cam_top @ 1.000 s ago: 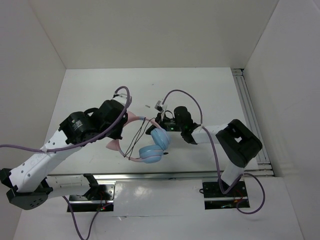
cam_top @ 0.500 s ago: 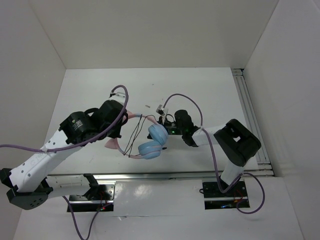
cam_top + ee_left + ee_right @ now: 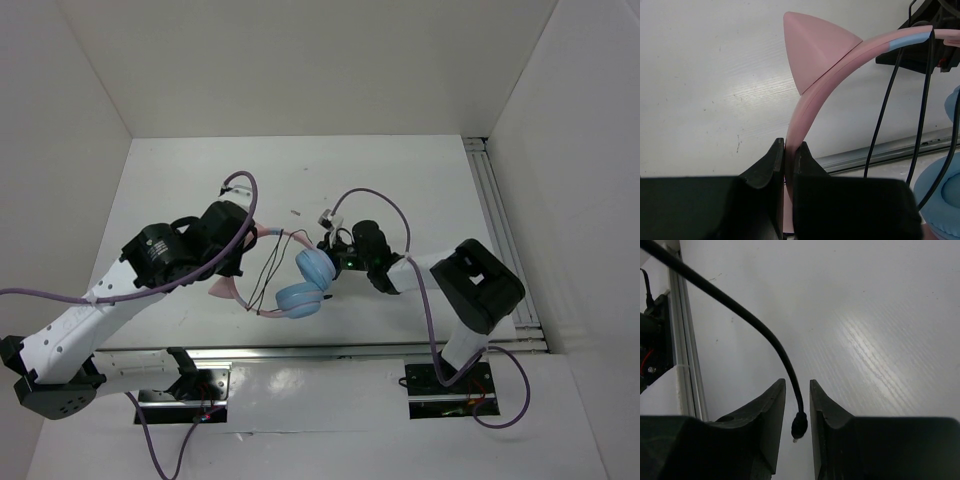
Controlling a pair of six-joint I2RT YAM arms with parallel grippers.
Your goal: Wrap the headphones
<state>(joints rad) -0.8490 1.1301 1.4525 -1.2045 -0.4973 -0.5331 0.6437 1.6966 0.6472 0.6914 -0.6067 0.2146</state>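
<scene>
Matt pink plastic headband [image 3: 812,95] (smooth)

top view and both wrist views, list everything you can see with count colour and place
headphones: one, pink cat-eared headband, light blue ear cups, held up between the two arms near the table's middle
headphone cable: one, thin, black, strands running across the headband; its plug end sits between the right fingers
small scrap: one, pale, on the table beyond the headphones; too small to identify
table: one, white
rails: two, silver, along the table's right and front edges
left fingers: two, black, shut on the headband
right fingers: two, black, a narrow gap around the cable end
arm cables: purple, along both arms
</scene>
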